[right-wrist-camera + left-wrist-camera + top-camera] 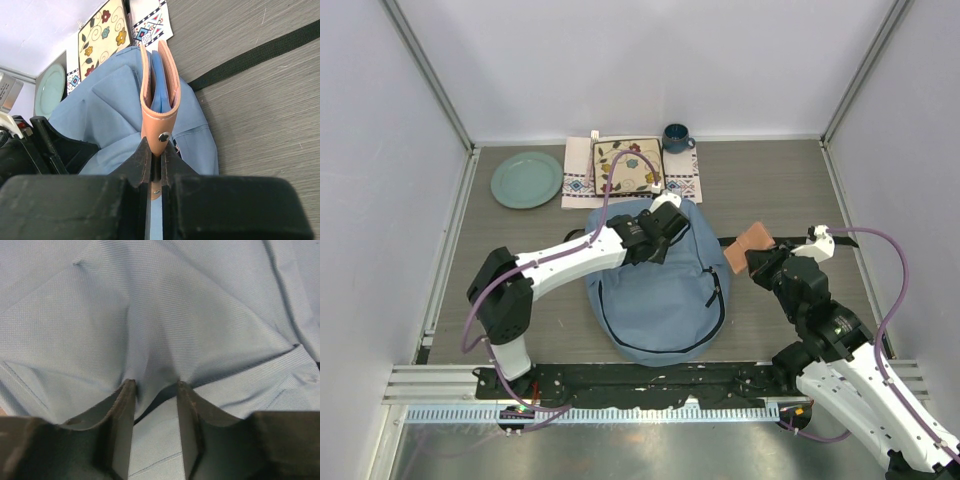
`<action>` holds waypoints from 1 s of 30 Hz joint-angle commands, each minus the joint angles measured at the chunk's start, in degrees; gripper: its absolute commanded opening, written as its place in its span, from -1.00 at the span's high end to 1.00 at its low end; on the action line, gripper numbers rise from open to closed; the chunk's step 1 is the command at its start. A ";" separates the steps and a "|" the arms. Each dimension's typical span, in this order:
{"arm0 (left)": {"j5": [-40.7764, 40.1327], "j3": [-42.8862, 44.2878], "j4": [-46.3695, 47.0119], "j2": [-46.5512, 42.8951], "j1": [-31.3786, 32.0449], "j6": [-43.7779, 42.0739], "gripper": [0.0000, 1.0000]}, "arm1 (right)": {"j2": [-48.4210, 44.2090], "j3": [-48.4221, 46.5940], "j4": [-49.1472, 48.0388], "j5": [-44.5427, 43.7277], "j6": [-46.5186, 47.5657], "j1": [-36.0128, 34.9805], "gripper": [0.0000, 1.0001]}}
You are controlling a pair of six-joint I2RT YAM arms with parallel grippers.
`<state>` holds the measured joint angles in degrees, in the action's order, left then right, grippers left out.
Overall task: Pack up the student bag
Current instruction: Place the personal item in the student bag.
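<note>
The student bag [660, 300] is a light-blue fabric backpack lying flat in the middle of the table. It also fills the left wrist view [160, 305] and shows in the right wrist view [115, 100]. My left gripper [658, 238] is at the bag's far top end, and its fingers [125, 405] are closing around a raised fold of the bag's fabric. My right gripper [757, 262] is shut on a tan leather notebook [748, 245] with blue pages [160, 85], held in the air just right of the bag.
A green plate [526, 180], an embroidered white mat [578, 178] with a floral-patterned book [628, 165] on it, and a dark blue mug [676, 137] stand at the back. A black bag strap [260, 50] lies on the table to the right. Walls enclose three sides.
</note>
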<state>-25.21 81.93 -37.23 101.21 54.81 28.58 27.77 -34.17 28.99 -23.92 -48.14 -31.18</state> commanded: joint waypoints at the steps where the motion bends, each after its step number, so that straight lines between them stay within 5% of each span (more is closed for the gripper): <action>1: -2.65 1.74 -1.26 0.66 0.39 1.13 0.33 | 0.79 -1.33 -1.83 -1.21 0.77 -0.28 0.98; 2: -2.56 1.57 -1.18 0.74 0.39 1.22 0.53 | 1.14 -1.68 -1.75 -1.13 0.85 -0.20 0.98; 8: -1.07 1.13 0.14 -0.13 0.39 0.61 1.00 | 1.15 -1.77 -1.84 -0.60 0.85 -0.20 0.98; 30: 0.87 2.00 2.43 -6.55 0.30 -1.51 1.00 | 3.43 0.16 -5.17 9.07 0.59 -0.20 0.97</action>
<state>-25.21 81.97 -38.00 98.56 54.76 27.77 30.70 -33.89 27.79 -16.01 -47.51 -31.18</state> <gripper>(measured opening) 0.009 0.093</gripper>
